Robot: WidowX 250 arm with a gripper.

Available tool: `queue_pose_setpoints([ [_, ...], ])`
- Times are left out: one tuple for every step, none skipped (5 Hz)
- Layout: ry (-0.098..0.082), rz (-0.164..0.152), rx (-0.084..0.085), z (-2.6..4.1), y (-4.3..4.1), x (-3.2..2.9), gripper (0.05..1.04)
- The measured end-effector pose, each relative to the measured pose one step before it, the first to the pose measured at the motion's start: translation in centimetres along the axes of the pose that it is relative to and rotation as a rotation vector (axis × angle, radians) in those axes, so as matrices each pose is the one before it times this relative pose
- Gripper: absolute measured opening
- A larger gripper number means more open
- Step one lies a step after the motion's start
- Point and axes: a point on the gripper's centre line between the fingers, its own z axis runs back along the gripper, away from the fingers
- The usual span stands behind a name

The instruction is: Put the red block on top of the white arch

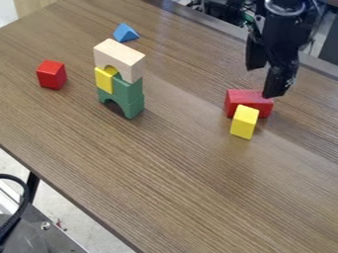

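Note:
The black gripper (265, 80) hangs at the upper right with its fingers apart and nothing visible between them. Its lower fingertip overlaps the right corner of a long red block (244, 97) in view; I cannot tell whether they touch. A small red cube-like block (51, 75) lies at the left of the table. The white arch (121, 55), a pale wood-toned piece, tops a stack left of centre. Beneath it are a yellow piece (104, 79) and green blocks (130, 90), the lowest one arched.
An upright yellow block (245, 122) stands in front of the long red block, close to it. Behind the stack lies a blue triangular block (125, 32). The brown table (178, 188) has its front edge running diagonally at the lower left.

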Motion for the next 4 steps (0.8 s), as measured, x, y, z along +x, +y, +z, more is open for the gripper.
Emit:
queue_pose_setpoints([
  [-0.0197,0.0194,0.0190,-0.902,0.304,0.457,1.000],
  [-0.0153,-0.0067,0.0213,-1.272,0.442,0.518,1.000],
  [-0.0127,0.0059,-0.0017,-0.540,0.190,0.662,1.000],
  [0.0019,0.0061,-0.0034,-0.359,0.321,0.350,0.999],
])
